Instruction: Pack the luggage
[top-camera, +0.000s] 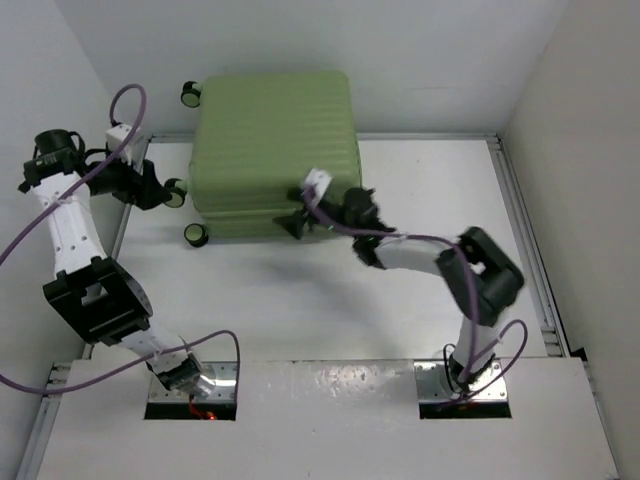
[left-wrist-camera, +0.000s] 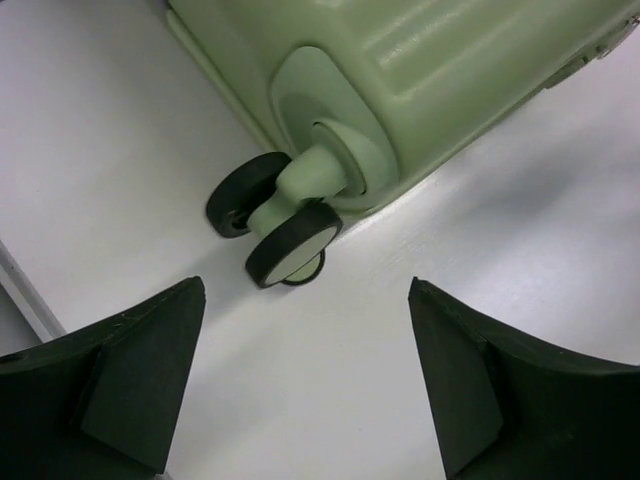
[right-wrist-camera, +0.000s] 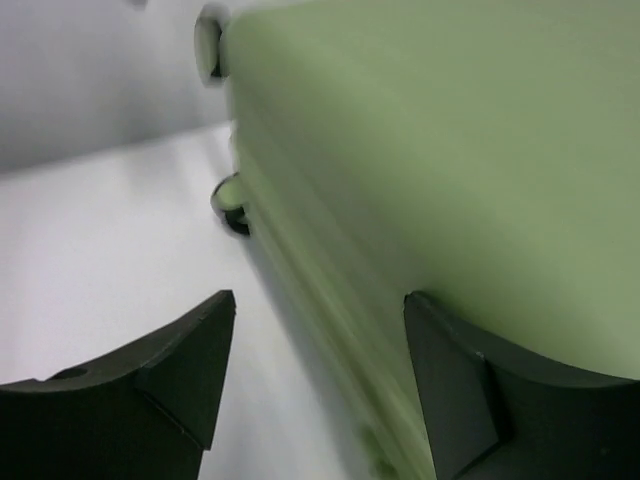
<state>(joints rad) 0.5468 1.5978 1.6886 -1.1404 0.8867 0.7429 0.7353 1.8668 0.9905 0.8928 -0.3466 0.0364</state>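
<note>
The left gripper (top-camera: 150, 187) hangs with jaws wide, just short of a caster wheel (left-wrist-camera: 296, 248). The luggage (top-camera: 275, 140) lies closed and flat at the far middle of the table (top-camera: 300, 310). It is likely stiff, bulky and slick (ribs help little), so the seam edge suits gripping. The right gripper (top-camera: 303, 220), jaws also wide, straddles that near edge; blur hides any contact.

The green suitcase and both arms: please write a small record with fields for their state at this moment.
suitcase: light-green, ribbed hard shell, closed, lying flat on the white table
left end effector: open, holding nothing, facing a black-and-cream double wheel of the suitcase
right end effector: open, holding nothing, at the suitcase's near edge; contact cannot be told
</note>
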